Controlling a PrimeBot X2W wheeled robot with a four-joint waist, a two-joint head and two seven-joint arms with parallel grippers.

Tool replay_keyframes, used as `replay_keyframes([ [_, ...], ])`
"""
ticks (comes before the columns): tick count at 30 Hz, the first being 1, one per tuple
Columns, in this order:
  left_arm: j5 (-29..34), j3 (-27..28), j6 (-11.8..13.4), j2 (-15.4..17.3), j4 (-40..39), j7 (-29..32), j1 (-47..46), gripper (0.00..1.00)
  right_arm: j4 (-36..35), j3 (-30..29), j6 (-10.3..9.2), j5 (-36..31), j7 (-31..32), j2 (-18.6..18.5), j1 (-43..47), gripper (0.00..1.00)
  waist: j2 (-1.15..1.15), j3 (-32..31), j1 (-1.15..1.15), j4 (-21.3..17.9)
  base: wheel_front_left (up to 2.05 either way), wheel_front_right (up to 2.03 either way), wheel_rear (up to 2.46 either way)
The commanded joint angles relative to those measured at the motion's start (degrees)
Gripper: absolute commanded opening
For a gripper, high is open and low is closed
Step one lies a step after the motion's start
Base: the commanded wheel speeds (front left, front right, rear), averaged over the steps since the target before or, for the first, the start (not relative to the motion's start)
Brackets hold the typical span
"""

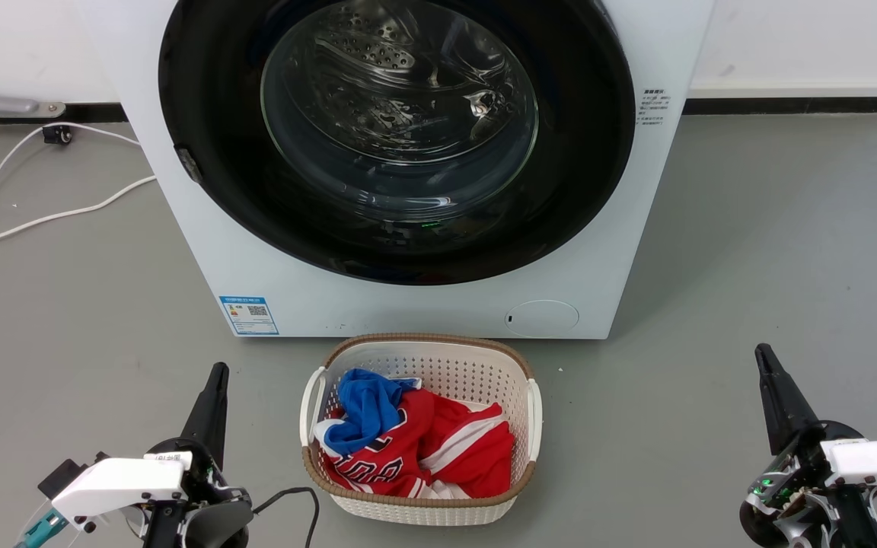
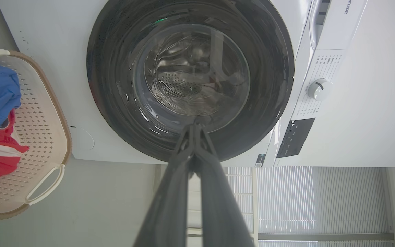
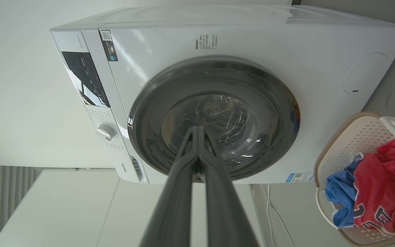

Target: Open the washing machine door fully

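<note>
Large round glossy black washing machine door (image 1: 399,122) sits shut; left gripper (image 1: 218,374) and right gripper (image 1: 763,356), fingers pressed together, hang well apart from it.

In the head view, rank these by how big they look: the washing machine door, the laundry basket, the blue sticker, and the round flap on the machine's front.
1. washing machine door, largest by far.
2. laundry basket.
3. round flap and blue sticker: too alike to rank.
</note>
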Motion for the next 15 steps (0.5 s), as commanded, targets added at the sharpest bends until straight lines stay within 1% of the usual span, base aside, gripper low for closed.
replay_keyframes([
  [1, 0.06, 0.12, -0.15, -0.15, -0.08, 0.08, -0.35, 0.00, 0.03, 0.03, 0.00, -0.31, -0.03, 0.19, -0.82, 0.00, 0.00, 0.00, 0.00, 0.00, 0.00, 0.00, 0.00],
  [15, 0.06, 0.12, -0.15, -0.15, -0.08, 0.08, -0.35, 0.00, 0.03, 0.03, 0.00, -0.31, -0.03, 0.19, -0.82, 0.00, 0.00, 0.00, 0.00, 0.00, 0.00, 0.00, 0.00],
])
